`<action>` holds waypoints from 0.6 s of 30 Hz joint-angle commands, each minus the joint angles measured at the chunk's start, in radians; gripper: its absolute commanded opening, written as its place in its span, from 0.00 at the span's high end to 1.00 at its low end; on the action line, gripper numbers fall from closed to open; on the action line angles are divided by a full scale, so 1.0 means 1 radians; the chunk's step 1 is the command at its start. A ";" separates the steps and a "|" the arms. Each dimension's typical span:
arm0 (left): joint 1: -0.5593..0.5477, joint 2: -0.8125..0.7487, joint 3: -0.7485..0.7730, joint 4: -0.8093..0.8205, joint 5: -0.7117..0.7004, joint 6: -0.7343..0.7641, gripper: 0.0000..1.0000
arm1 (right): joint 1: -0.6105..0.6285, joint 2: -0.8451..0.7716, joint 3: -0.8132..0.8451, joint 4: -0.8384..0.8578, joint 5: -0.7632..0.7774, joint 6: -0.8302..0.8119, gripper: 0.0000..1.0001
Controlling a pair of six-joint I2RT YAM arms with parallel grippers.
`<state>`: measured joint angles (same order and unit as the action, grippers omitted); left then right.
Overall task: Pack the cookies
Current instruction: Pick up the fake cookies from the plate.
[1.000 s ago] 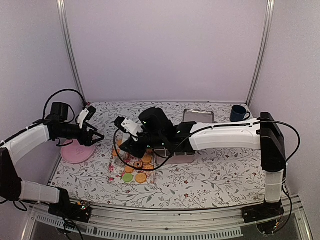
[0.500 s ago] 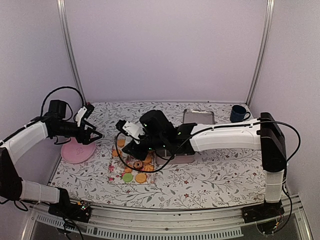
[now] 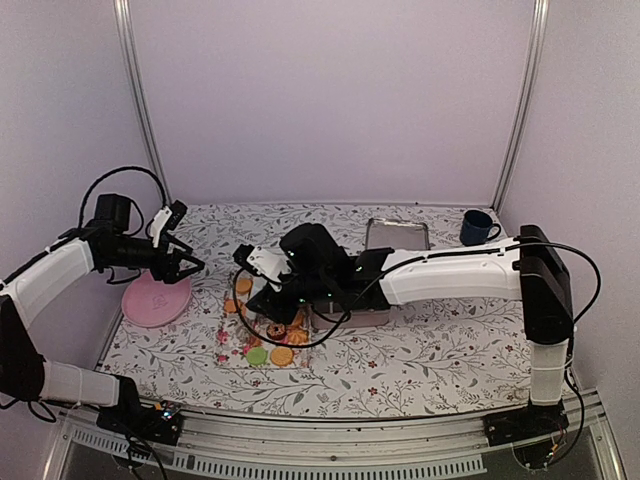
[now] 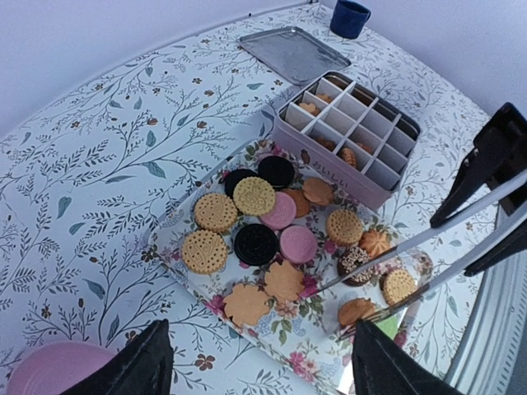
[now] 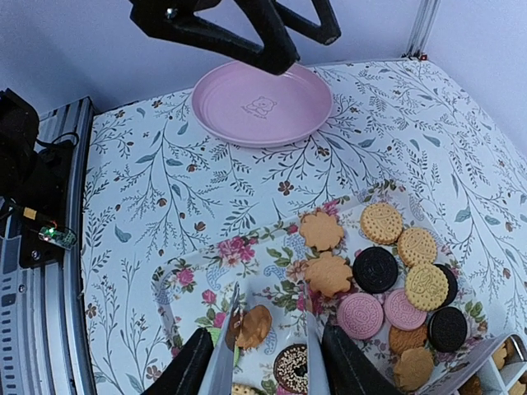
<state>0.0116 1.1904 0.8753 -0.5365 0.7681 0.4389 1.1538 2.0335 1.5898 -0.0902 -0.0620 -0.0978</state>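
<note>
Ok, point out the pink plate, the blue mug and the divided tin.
pink plate [image 5: 262, 103], right wrist view, centre of the dish
blue mug [image 4: 350, 17], left wrist view, its side
divided tin [image 4: 329, 160], left wrist view, front wall

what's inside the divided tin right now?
The divided tin holds a few tan cookies in several compartments; others look empty. Compartment bottoms nearest the front wall are hidden in the left wrist view.

A floral-print tablecloth [image 3: 420, 350] covers the work table, ringed by pale lilac walls. A pink plate [image 5: 262, 103] bearing a small bear motif rests at the left side, well apart from a navy mug [image 3: 476, 226] in the far right corner. A flat metal lid [image 4: 295, 53] lies just behind a pink tin [image 4: 346, 132] split into square compartments. A flower-patterned tray [image 4: 284, 341] sits against the tin's front.
</note>
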 commanded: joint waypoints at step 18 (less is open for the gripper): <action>0.012 0.000 0.030 -0.013 0.007 0.011 0.27 | -0.020 -0.134 0.011 -0.023 0.011 0.032 0.96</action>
<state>0.0116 1.1904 0.8818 -0.5377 0.7734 0.4412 1.1519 1.9957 1.5517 -0.1253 -0.0673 -0.0601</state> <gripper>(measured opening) 0.731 0.235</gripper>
